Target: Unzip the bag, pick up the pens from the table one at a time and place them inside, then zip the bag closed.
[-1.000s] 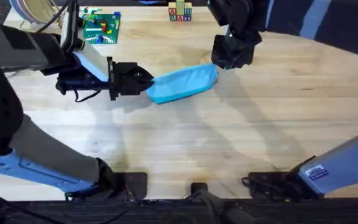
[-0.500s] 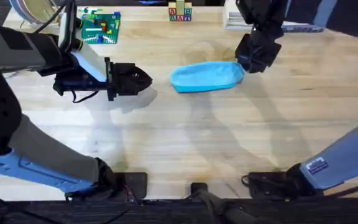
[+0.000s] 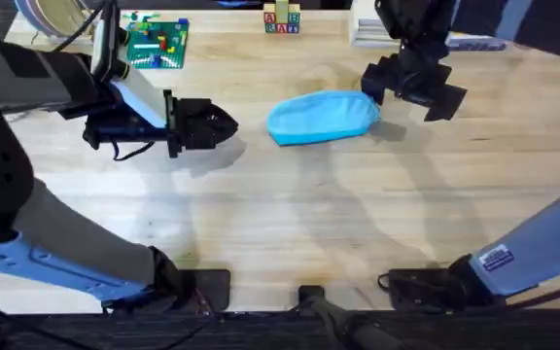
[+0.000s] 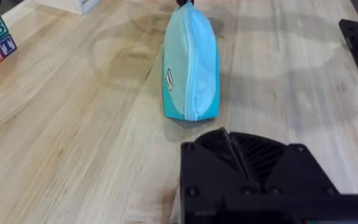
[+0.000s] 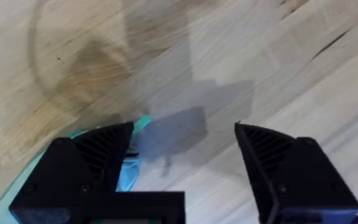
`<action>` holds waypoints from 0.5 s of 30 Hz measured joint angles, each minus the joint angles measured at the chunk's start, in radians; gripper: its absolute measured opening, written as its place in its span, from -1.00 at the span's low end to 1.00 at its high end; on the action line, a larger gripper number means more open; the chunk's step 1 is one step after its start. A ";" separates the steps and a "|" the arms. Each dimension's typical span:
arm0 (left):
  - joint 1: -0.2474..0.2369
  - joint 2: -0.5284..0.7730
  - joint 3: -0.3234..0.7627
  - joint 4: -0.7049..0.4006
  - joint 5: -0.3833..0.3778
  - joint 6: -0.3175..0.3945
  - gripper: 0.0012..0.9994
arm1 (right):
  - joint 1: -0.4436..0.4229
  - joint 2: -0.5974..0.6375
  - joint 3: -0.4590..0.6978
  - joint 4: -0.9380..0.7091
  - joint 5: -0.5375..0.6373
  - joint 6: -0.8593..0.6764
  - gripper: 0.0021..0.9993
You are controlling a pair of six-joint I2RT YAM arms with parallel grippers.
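I count one bag (image 3: 321, 118), light blue, on one table (image 3: 290, 224). Two grippers of mine: left gripper (image 3: 224, 124) at the bag's 9 o'clock, right gripper (image 3: 414, 86) at its 2 o'clock. One green brick build (image 3: 157, 42). One set of letter blocks (image 3: 281, 21).

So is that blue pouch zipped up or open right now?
Zipped shut, it seems: in the left wrist view the blue pencil pouch shows its zipper line closed along the visible length, with no gap. The far end is hidden.
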 joint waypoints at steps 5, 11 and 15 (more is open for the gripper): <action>0.000 0.000 0.000 0.000 0.000 0.000 -0.92 | 0.001 -0.001 0.000 -0.023 0.000 0.000 0.99; 0.000 0.000 0.000 0.000 0.000 0.000 -0.92 | 0.003 -0.115 0.002 -0.085 -0.003 -0.003 1.00; 0.000 0.000 0.000 0.000 0.000 0.000 -0.92 | 0.005 -0.224 0.010 -0.123 -0.004 -0.003 0.99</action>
